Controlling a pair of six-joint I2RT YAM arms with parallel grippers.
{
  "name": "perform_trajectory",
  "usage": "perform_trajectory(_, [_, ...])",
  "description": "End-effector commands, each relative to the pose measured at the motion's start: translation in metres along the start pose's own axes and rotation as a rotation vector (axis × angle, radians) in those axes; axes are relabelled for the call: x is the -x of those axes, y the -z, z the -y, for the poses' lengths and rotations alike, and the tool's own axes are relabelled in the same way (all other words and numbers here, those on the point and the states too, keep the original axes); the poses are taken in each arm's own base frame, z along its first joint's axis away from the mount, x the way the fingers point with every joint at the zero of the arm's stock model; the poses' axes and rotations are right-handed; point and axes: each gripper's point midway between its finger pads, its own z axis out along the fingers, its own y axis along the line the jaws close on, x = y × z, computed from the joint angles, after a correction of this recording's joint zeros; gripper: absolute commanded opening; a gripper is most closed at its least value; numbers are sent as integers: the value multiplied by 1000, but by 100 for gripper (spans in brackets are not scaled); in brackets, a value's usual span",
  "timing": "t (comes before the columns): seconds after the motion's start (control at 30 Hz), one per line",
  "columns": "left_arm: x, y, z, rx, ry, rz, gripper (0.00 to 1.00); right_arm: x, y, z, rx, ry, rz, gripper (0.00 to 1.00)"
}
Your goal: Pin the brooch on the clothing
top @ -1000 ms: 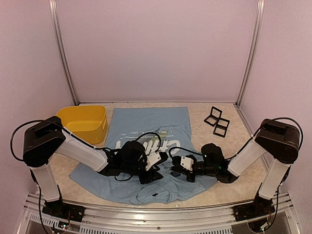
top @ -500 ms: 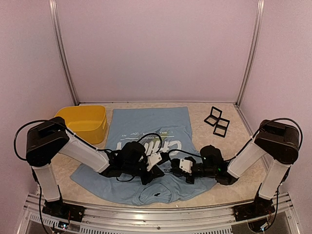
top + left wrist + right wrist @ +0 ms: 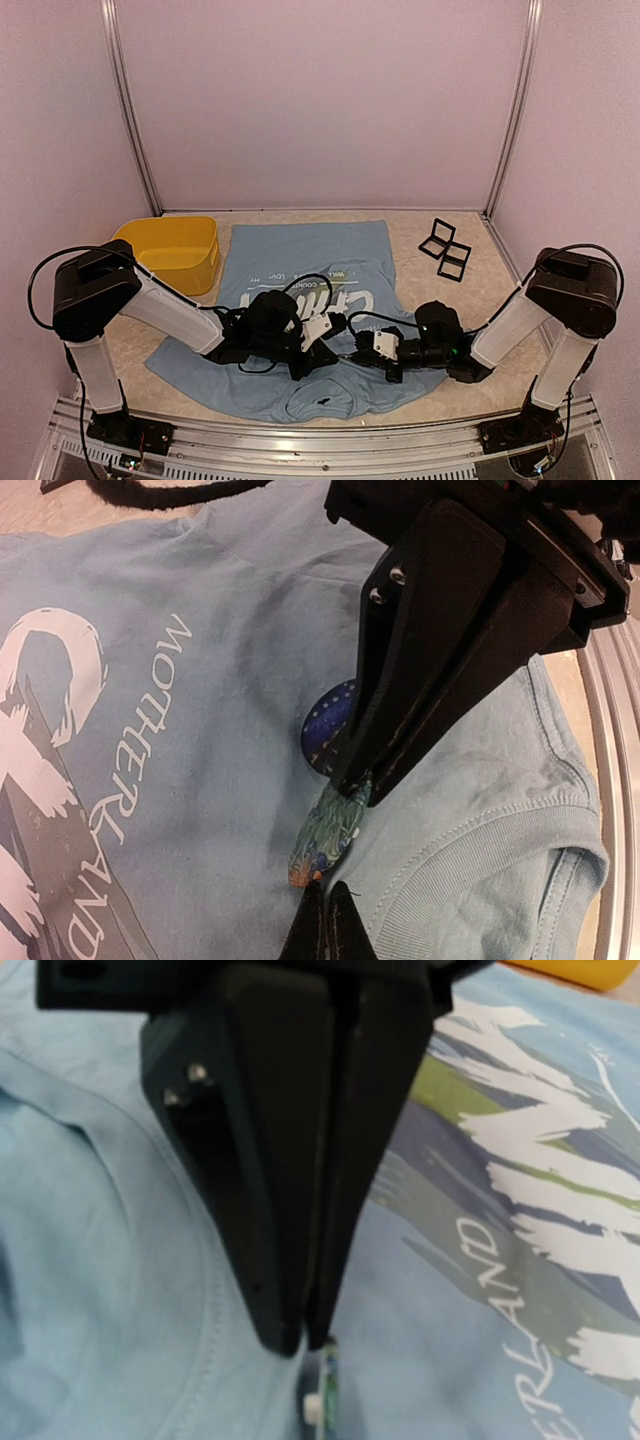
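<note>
Left wrist view shows your left claw [image 3: 352, 780] looking clenched on the shirt beside the brooch [image 3: 325, 838]. The brooch is held just over the shirt [image 3: 230, 610] in the right claw's tips, near the collar [image 3: 450, 880]. Your right claw [image 3: 305, 1343] is pressed closed, with the brooch gripped in its tips (can't tell if it pinches the pin). I'd call this the pinning step, not yet done. Next move: steady the shirt with the left claw, push the pin through the fabric with the right, then latch it.
</note>
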Motion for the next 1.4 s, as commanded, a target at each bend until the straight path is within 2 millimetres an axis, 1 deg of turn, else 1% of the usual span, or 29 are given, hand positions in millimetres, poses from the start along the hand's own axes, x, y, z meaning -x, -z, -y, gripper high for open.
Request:
perform_trajectory(0.0, [20,6,-1,-5,-5,67,0,21,8,-15,71,-16,87,0])
perform_trajectory(0.2, [17,5,0,-4,8,68,0,35,11,-15,81,-43,149,0])
perform_trajectory(0.23, [17,6,-1,-1,9,69,2,36,12,-15,84,-49,159,0])
perform_trajectory(0.27, [16,7,-1,0,10,69,7,38,13,-15,89,-57,168,0])
perform_trajectory(0.3, [17,8,-1,3,10,73,17,39,13,-15,93,-60,174,0])
perform_trajectory(0.37, [19,12,-1,10,3,89,39,38,14,-14,94,-69,178,0])
perform_trajectory(0.4, [21,14,-2,14,-1,98,46,38,14,-13,96,-76,181,0])
perform_trajectory(0.47, [26,23,-2,19,-14,140,52,38,15,-13,109,-89,190,0])
perform_trajectory(0.5, [30,28,0,18,-26,168,53,38,16,-13,114,-94,192,0])
perform_trajectory(0.57, [37,38,5,9,-56,224,52,38,15,-12,122,-98,192,0])
perform_trajectory(0.63, [40,42,9,-2,-81,251,47,39,15,-13,129,-98,197,0])
perform_trajectory(0.77, [39,33,12,-6,-108,224,41,42,15,-13,136,-99,204,0])
perform_trajectory(0.97, [37,24,14,-22,-120,196,21,45,15,-12,139,-92,209,0])
perform_trajectory(1.03, [38,23,16,-36,-126,187,20,45,15,-12,141,-95,207,0])
perform_trajectory(1.13, [38,22,18,-52,-134,183,23,45,14,-10,135,-97,204,0])
perform_trajectory(1.2, [37,22,18,-47,-136,178,22,46,13,-10,136,-95,205,0])
perform_trajectory(1.23, [37,22,17,-44,-138,176,20,47,14,-10,137,-92,208,0])
perform_trajectory(1.27, [37,22,17,-43,-142,173,15,47,14,-10,138,-92,210,0])
perform_trajectory(1.37, [33,19,16,-40,-142,153,0,49,14,-9,140,-89,215,0])
